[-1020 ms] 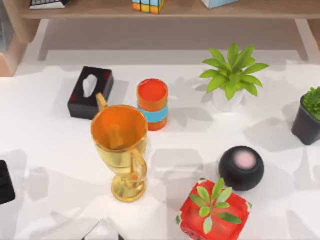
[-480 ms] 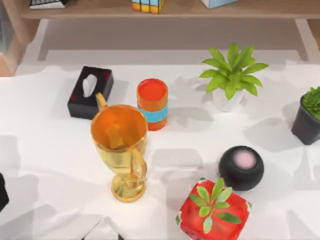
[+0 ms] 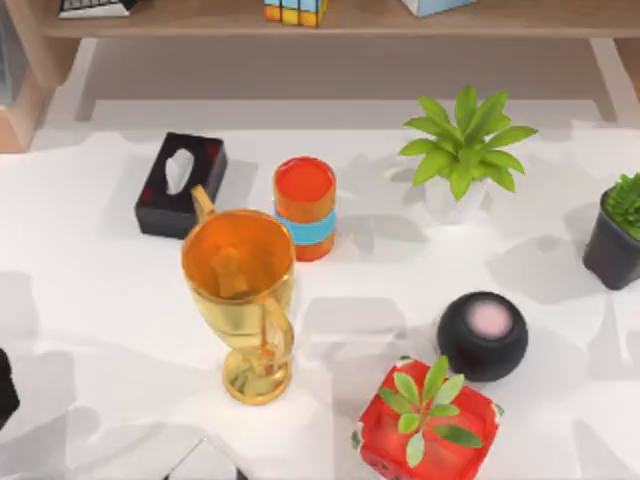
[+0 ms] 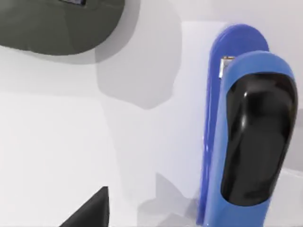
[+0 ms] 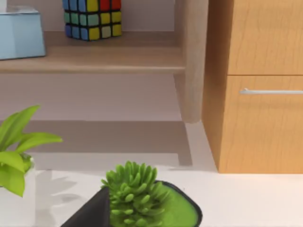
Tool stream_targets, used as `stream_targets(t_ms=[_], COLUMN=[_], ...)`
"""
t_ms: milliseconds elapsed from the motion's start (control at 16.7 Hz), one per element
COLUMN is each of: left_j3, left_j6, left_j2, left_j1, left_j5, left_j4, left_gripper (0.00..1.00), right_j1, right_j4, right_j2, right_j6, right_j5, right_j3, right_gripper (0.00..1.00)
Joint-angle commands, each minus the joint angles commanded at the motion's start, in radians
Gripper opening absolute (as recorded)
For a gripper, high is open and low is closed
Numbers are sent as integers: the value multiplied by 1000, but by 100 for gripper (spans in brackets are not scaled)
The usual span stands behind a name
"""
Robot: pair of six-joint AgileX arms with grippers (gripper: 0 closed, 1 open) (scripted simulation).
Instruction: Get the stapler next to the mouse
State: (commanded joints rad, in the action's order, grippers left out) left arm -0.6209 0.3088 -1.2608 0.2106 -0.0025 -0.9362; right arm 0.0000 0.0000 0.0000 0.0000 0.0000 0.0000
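The stapler [image 4: 246,132], blue with a glossy black top, lies on the white table close below my left wrist camera. A dark grey rounded shape that looks like the mouse [image 4: 57,23] lies a short way off from it, with bare table between them. One dark fingertip [image 4: 92,213] of my left gripper stands well to one side of the stapler and touches nothing; the gripper is open. A dark part of my left arm [image 3: 4,388] shows at the table's left edge. One dark fingertip [image 5: 87,213] of my open right gripper shows beside a potted plant.
A gold trophy cup [image 3: 240,300] stands at centre left, with an orange can [image 3: 305,205] and a black tissue box [image 3: 180,183] behind it. A black round speaker [image 3: 482,335], a red potted plant [image 3: 428,420], a white-potted plant [image 3: 460,150] and a black-potted plant [image 3: 615,235] fill the right side.
The dark part of my left arm has slid down and further off the table's left edge. Everything on the table has stayed put.
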Motion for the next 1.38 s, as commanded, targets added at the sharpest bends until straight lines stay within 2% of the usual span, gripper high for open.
stream_targets(t_ms=[360,660,1380], left_j3=[98,115,115], left_j6=[-5,-6,-6], left_j2=[-90,-104,-104], left_j1=[4,4,4], left_j5=[0,0,0], left_j4=[195,223,223], left_gripper=[100,100,10], right_j1=[0,0,0], right_j4=[0,0,0], right_j2=[0,0,0], right_j6=[0,0,0], right_j5=[0,0,0], right_j3=[0,0,0], right_gripper=[100,100,100])
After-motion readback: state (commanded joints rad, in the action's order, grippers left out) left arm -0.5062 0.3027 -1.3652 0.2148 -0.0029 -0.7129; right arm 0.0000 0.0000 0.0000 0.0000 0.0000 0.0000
